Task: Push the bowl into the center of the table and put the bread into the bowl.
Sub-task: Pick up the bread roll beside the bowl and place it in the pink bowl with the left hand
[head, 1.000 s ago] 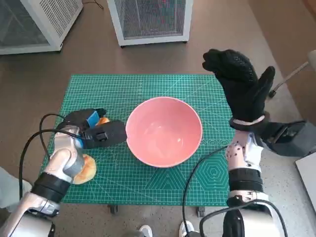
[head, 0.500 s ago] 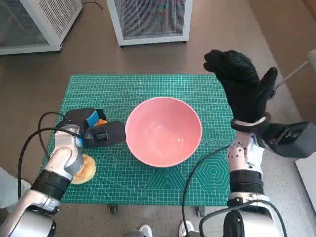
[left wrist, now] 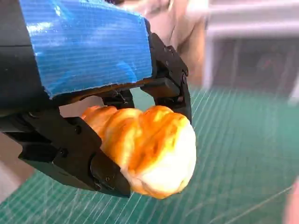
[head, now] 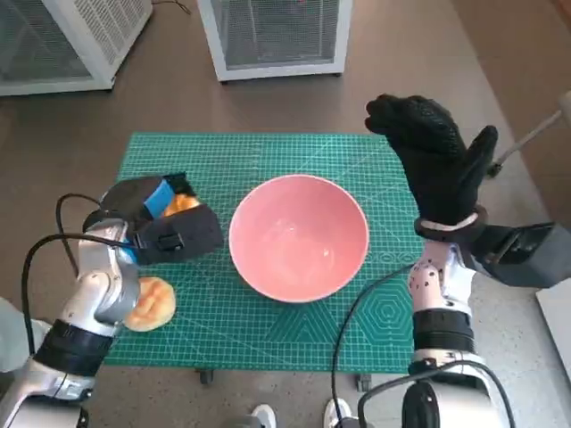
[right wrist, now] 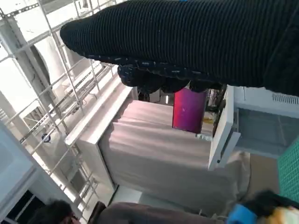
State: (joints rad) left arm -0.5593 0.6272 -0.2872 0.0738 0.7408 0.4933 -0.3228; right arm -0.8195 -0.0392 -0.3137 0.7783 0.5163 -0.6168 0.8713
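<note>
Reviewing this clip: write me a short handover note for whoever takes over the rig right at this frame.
Left hand: grips a bread roll, lifted off the green mat, just left of the bowl.
Right hand: raised over the mat's right edge, fingers spread, holding nothing.
Pink bowl: sits about mid-table and has nothing in it.
A second bread roll lies on the mat near the left forearm.
Done: bowl looks centred; bread picked up.
Left: carry the held roll over the bowl and release it inside.
</note>
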